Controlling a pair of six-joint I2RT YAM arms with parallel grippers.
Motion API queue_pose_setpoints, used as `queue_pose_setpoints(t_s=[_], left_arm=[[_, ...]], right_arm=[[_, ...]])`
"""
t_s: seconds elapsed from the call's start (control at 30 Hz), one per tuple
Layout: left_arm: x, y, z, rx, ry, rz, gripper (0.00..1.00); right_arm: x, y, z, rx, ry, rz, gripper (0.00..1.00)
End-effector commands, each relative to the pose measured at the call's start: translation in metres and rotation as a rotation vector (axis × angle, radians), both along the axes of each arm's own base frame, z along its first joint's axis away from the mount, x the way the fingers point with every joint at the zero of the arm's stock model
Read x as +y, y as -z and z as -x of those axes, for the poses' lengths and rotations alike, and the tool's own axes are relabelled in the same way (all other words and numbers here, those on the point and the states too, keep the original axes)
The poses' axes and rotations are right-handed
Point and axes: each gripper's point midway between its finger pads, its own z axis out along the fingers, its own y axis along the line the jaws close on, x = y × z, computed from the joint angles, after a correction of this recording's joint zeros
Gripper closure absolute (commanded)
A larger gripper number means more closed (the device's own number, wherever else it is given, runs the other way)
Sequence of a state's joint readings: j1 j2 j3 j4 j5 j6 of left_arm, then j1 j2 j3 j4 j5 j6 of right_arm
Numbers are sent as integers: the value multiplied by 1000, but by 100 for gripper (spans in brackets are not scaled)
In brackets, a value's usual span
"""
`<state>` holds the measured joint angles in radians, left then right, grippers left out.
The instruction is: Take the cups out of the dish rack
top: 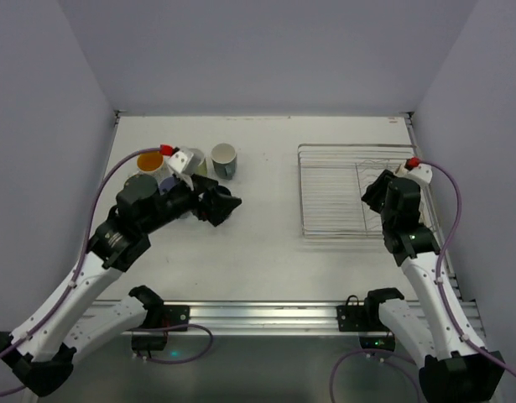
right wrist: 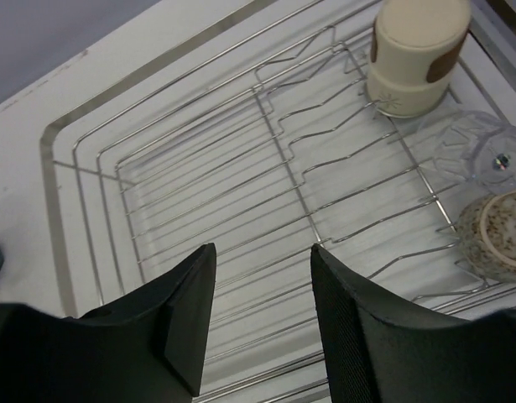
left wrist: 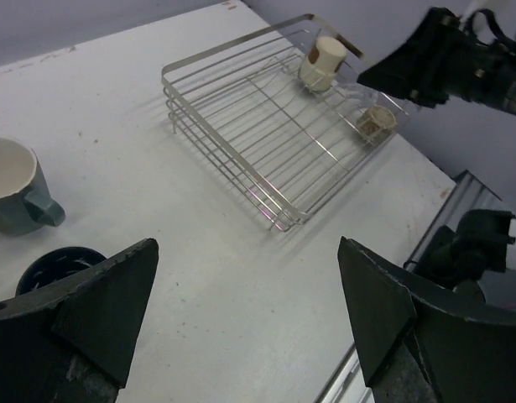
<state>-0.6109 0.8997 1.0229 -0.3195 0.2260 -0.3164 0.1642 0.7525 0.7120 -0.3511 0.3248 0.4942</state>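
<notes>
The silver wire dish rack (right wrist: 61, 243) holds a cream cup (right wrist: 417, 59) with a brown patch, a clear cup (right wrist: 484, 155) and a beige cup (right wrist: 502, 235) speckled brown. On the white table (top: 266, 252), far left, a grey-green mug (left wrist: 18, 201) is cream inside, beside an orange-lined cup (top: 149, 161).

the white table (top: 266, 243) in front of me carries the wire dish rack (top: 341, 148) on its right half. well left of the rack stand loose cups: a grey mug (top: 223, 159) nearest it, a navy cup (left wrist: 60, 264) a little farther off, and an orange-inside cup (top: 149, 161) farthest left.
</notes>
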Motion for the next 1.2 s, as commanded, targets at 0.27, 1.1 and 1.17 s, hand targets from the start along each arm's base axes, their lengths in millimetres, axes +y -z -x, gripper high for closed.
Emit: queue_pose_setpoints(t_s=[0.27, 1.1, 1.17], left_arm=[[18, 52, 67, -74, 162, 21, 6], [18, 53, 94, -136, 126, -35, 3], [17, 54, 94, -137, 130, -37, 3]], right_arm=[[-109, 0, -21, -4, 402, -28, 48], [-172, 68, -31, 194, 525, -64, 29], [-173, 76, -35, 222, 521, -67, 28]])
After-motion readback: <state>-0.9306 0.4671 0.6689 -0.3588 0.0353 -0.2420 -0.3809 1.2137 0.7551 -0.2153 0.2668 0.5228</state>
